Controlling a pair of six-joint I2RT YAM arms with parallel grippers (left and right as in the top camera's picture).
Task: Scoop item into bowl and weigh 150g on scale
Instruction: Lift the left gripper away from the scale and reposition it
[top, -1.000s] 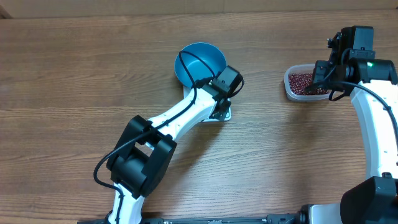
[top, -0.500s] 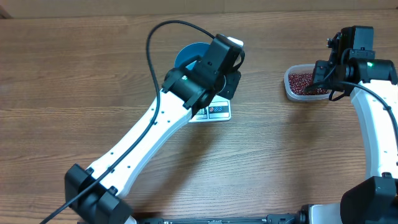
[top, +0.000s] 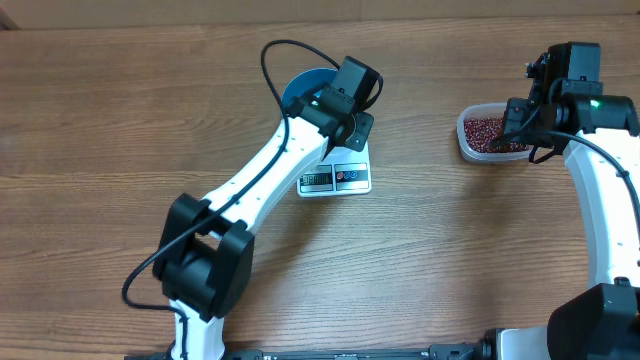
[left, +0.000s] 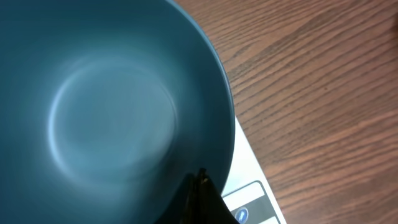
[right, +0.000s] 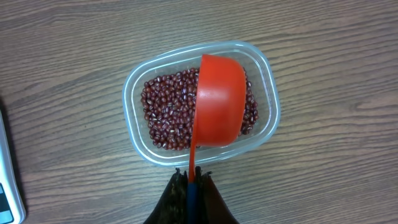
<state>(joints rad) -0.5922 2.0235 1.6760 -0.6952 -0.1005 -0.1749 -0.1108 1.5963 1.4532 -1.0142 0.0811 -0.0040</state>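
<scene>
The bright blue bowl (top: 300, 88) sits at the far edge of the white scale (top: 335, 180), mostly hidden under my left arm. In the left wrist view the bowl (left: 112, 112) is empty and overlaps the scale (left: 249, 186). My left gripper (left: 199, 177) is shut above the bowl's near rim, as also seen from overhead (top: 353, 130). My right gripper (right: 193, 177) is shut on the handle of an orange-red scoop (right: 219, 102). The scoop's cup lies over the dark red beans (right: 165, 115) in a clear tub (right: 267, 93). From above, the right gripper (top: 520, 120) stands over the beans (top: 485, 128).
The scale's display and buttons (top: 317, 180) face the near side. The clear tub (top: 466, 145) stands on the wooden table (top: 450, 250), well right of the scale. A corner of the scale (right: 6, 186) shows at the left edge of the right wrist view.
My left arm has changed posture, its elbow folding back towards the near side, and the wrist has stayed over the bowl's rim. The scale's display is now uncovered. The right arm and scoop have not moved.
</scene>
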